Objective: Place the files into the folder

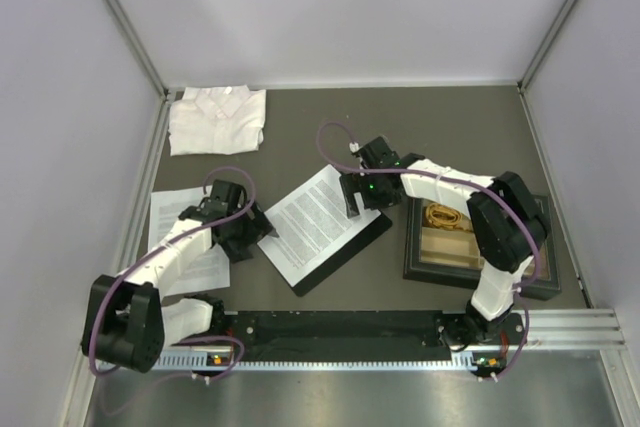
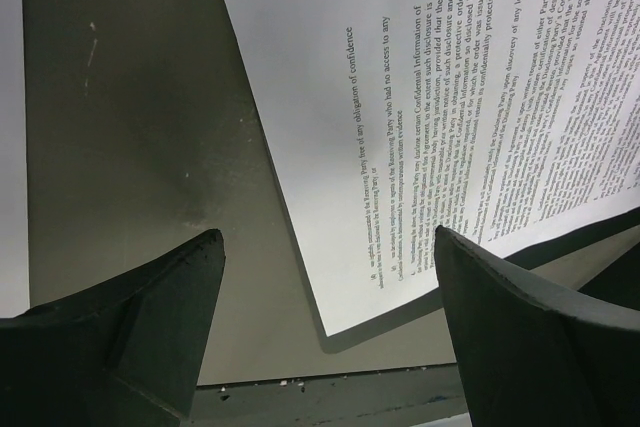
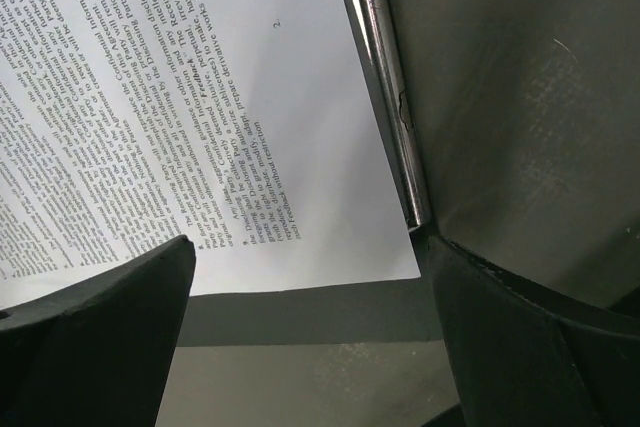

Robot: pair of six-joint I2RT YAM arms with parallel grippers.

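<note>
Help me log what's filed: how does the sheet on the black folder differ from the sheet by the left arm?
The middle sheet rests on the folder; the left sheet lies directly on the table. The middle sheet sits diagonally, almost wholly in view; the left sheet is roughly square to the table edge and partly hidden under the left arm. Both are white and look alike in size.

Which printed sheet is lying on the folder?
The centre sheet lies on the black folder, near its clip. The other sheet lies on the table at the left.
</note>
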